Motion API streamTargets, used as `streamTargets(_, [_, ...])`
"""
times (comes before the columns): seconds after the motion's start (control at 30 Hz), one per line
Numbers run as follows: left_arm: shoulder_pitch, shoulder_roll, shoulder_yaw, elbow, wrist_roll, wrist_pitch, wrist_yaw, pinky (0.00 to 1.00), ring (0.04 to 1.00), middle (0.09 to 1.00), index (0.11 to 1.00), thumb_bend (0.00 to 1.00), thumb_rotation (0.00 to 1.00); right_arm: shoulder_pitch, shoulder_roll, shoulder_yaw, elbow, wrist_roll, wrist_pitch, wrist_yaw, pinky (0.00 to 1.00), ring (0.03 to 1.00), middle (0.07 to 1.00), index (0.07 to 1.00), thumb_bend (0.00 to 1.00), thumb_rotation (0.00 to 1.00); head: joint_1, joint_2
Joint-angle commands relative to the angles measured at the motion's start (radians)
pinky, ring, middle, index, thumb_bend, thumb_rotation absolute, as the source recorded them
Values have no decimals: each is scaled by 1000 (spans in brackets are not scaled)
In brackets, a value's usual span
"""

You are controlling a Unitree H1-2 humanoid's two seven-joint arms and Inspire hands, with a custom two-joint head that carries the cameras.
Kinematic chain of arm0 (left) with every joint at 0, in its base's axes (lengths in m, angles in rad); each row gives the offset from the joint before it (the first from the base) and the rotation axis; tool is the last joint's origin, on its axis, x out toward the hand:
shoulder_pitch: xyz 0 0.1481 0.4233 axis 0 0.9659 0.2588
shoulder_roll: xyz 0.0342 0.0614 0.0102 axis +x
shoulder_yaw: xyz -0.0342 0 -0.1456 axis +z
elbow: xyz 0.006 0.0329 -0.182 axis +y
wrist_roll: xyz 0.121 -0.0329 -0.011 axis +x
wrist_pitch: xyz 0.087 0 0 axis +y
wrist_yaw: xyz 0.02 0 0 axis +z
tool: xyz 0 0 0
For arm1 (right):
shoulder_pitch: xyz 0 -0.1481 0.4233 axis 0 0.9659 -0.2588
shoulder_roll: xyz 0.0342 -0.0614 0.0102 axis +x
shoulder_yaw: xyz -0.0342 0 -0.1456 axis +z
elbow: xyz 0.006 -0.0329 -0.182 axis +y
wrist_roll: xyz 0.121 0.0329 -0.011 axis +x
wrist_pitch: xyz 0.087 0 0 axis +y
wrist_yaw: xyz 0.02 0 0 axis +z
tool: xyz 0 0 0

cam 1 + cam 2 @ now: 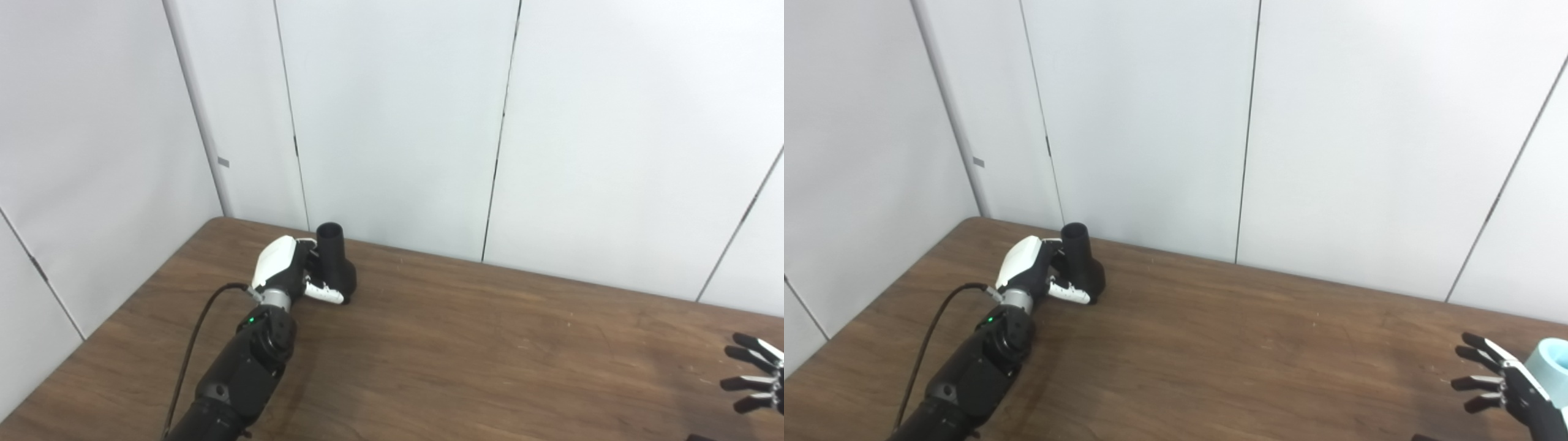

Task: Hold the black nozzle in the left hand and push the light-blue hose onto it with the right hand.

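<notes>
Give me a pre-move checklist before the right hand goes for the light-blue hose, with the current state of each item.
1. Left hand wrapped around the black nozzle: ok.
2. Nozzle's open end faces up and is uncovered: ok.
3. Nozzle lifted off the table: cannot tell; its base looks to be resting on the wood.
4. Right hand free, fingers spread: ok.
5. Light-blue hose in view: only its end shows at the right eye view's edge, behind the right hand; the rest is out of frame.
6. Right hand grasping the hose: not ok, no grasp yet.
</notes>
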Motion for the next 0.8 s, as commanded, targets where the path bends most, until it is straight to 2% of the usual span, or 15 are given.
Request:
streamTargets(0.0, [-15, 5, -23, 20, 22, -7, -4, 953, 647, 519, 464, 523, 0, -30, -17, -11, -31, 13, -8, -4, 487, 612, 788, 828, 678, 120, 1, 0])
streamTargets(0.33, [11, -13, -99, -1, 46, -29, -15, 947, 638, 515, 470, 523, 0, -41, -3, -4, -27, 8, -1, -9, 472, 592, 781, 825, 682, 137, -38, 0])
streamTargets(0.53, [32, -20, -153, -68, 6, -115, -91, 970, 600, 496, 481, 525, 0, -41, 7, 1, -34, 3, 6, -12, 481, 597, 784, 826, 689, 136, -66, 5])
streamTargets(0.57, [34, -26, -159, -81, -15, -136, -115, 970, 600, 495, 481, 526, 0, -42, 9, 2, -38, 0, 8, -12, 482, 597, 785, 826, 689, 136, -93, 10])
streamTargets(0.67, [42, -47, -173, -128, -64, -177, -174, 990, 593, 478, 489, 526, 0, -43, 12, 6, -47, -9, 16, -15, 490, 602, 786, 826, 691, 120, -114, 13])
streamTargets(0.77, [54, -68, -190, -176, -73, -200, -201, 999, 591, 477, 489, 526, 0, -44, 16, 7, -59, -18, 28, -15, 496, 604, 784, 822, 696, 107, -142, 24])
